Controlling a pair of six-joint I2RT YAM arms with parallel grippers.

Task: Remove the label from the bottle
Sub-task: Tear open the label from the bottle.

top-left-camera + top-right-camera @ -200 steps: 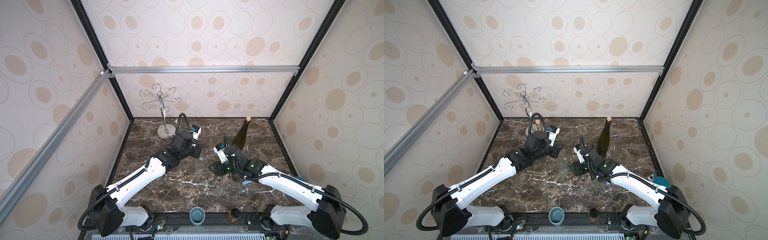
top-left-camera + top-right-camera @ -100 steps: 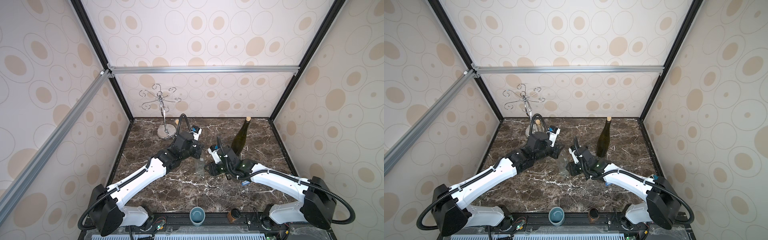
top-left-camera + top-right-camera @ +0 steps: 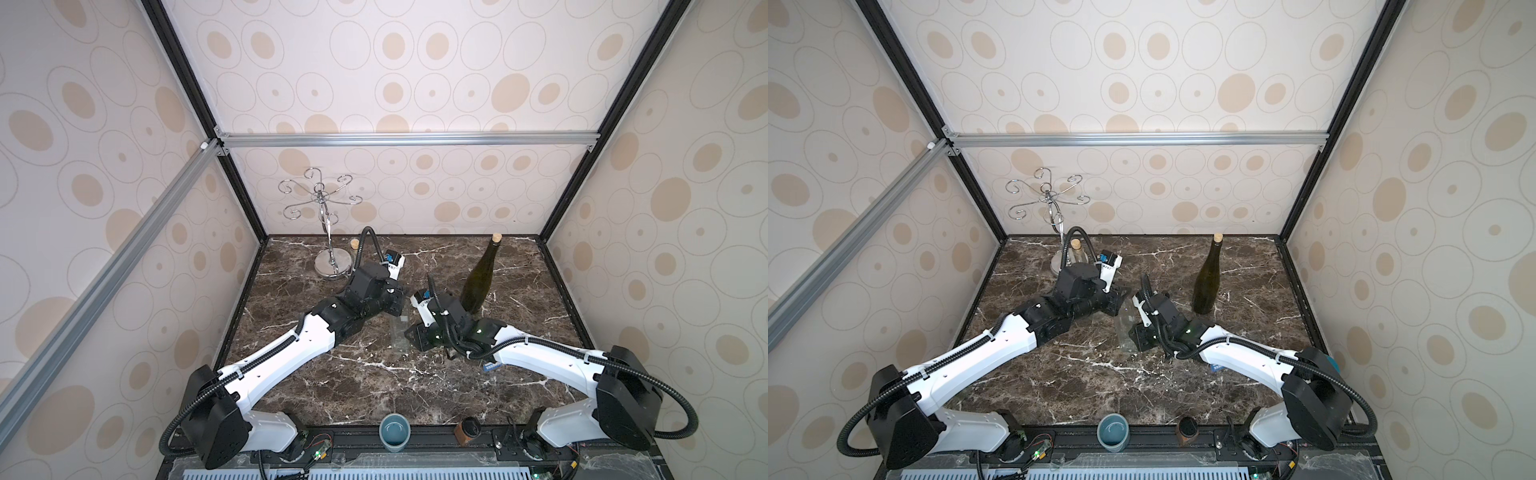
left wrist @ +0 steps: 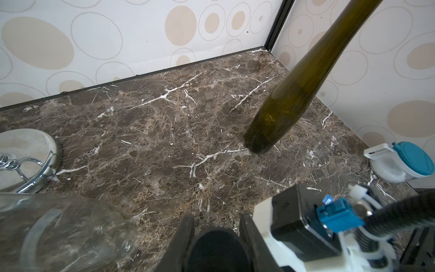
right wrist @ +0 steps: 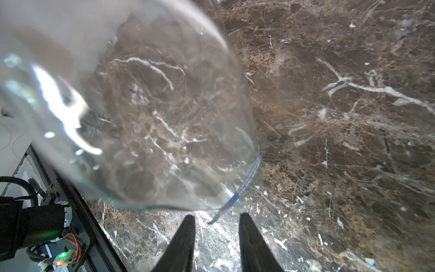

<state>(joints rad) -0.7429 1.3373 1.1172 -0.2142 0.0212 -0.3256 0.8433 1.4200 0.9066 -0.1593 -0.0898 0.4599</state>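
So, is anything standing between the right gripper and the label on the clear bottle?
Nothing visible. In the right wrist view the label, a thin blue strip partly peeled off the bottle, hangs with its loose end right at the tips of the open right gripper.
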